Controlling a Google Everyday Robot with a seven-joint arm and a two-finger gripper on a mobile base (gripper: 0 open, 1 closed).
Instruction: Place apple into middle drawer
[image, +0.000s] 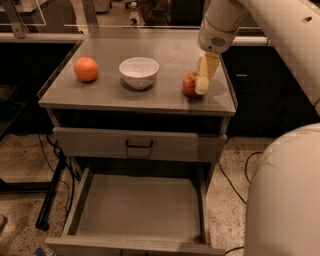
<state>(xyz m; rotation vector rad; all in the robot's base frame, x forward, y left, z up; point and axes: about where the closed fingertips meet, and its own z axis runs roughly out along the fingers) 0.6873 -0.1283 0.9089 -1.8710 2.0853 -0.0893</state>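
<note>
The red apple (189, 84) sits on the cabinet top (165, 55) near its right front corner. My gripper (202, 81) comes down from the upper right and is right against the apple's right side, overlapping it. The apple rests on the surface. The middle drawer (140, 207) is pulled open below, with a bare grey floor and low side walls. It is well below and to the left of the gripper.
A white bowl (139, 71) stands mid-top, left of the apple. An orange fruit (86, 69) lies at the left. A closed drawer front with a black handle (139, 145) is above the open drawer. Cables (235, 180) lie on the floor at the right.
</note>
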